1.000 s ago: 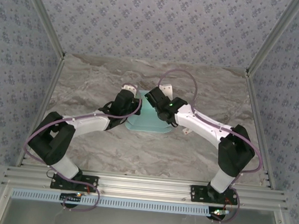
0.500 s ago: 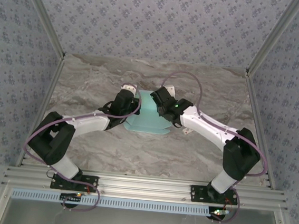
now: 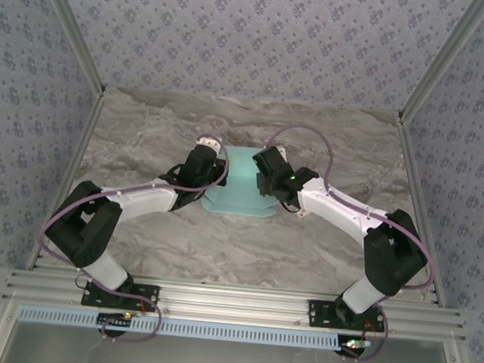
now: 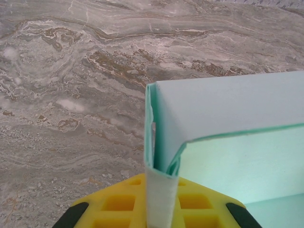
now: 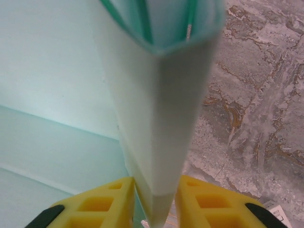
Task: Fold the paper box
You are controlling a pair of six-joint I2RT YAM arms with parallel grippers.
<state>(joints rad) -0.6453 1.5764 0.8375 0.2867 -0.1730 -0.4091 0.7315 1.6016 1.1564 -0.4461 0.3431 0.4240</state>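
The paper box (image 3: 240,188) is pale cyan card, lying at the middle of the marble table between my two arms. My left gripper (image 3: 211,151) stands at its left side. In the left wrist view the yellow fingers (image 4: 118,202) are shut on a doubled-over upright wall of the box (image 4: 228,109), with the left gripper (image 4: 160,192) at a corner. My right gripper (image 3: 267,162) is at the box's right side. Its yellow fingers (image 5: 204,197) stand either side of a folded wall (image 5: 156,104), but the right gripper (image 5: 156,202) is not yet shut on it.
The table (image 3: 143,138) is grey-brown marble, closed in by patterned walls and metal frame posts (image 3: 422,87). A rail (image 3: 230,300) runs along the near edge by the arm bases. A small white tag (image 5: 280,219) lies on the table just right of the box.
My right gripper has turned and come down a little at the box's right wall, uncovering the far part of the card. The left arm has stayed put.
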